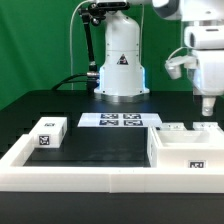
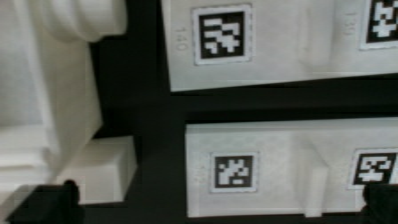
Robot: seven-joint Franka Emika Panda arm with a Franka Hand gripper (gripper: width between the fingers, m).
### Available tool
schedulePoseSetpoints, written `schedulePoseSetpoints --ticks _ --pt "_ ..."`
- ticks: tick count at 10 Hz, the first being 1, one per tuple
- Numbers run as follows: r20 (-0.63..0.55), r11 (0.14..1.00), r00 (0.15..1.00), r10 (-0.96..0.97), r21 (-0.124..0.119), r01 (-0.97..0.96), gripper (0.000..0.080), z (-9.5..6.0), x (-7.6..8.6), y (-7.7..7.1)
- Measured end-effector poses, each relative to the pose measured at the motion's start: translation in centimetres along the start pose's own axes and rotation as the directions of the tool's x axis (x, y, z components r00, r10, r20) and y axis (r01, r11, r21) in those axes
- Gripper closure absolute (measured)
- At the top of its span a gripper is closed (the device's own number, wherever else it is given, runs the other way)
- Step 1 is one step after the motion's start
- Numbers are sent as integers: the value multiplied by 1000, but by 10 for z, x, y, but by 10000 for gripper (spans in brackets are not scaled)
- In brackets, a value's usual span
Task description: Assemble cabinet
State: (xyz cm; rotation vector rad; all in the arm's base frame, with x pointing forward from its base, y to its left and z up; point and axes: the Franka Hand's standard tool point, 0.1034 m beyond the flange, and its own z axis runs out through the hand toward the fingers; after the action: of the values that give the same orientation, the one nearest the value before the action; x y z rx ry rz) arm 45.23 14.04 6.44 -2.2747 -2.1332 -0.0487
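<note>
A white open cabinet body (image 1: 186,150) lies at the exterior view's right, with a small tag on its front. Two white tagged parts (image 1: 204,127) stand just behind it. A white block with a black tag (image 1: 48,133) sits at the exterior view's left. My gripper (image 1: 206,108) hangs above the parts behind the cabinet body. In the wrist view my gripper (image 2: 210,205) is open, its dark fingertips (image 2: 43,204) spread wide at the frame's edge. A white tagged panel (image 2: 285,165) lies below the gap, apart from the fingers. A second tagged panel (image 2: 267,45) lies beyond it.
The marker board (image 1: 120,120) lies at the table's middle back, in front of the arm's white base (image 1: 121,65). A white raised wall (image 1: 90,178) borders the black table along the front and left. A white rounded part (image 2: 50,70) shows beside the panels in the wrist view.
</note>
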Motion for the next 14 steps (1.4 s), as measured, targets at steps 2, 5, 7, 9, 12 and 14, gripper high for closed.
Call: schedulePoseSetpoints --ticks 2,5,7,9,12,14 --pt "-10 998 998 63 -10 -63 2 1 -1 0" --pt "-18 998 998 55 -4 -55 2 9 4 -8" --pt "-25 999 999 37 14 -37 2 18 13 -18" --pt "-35 999 999 40 24 -39 2 30 16 -23" --pt "-53 998 997 54 41 -51 2 49 25 -29" --pt "-53 997 997 58 44 -56 268 50 26 -30"
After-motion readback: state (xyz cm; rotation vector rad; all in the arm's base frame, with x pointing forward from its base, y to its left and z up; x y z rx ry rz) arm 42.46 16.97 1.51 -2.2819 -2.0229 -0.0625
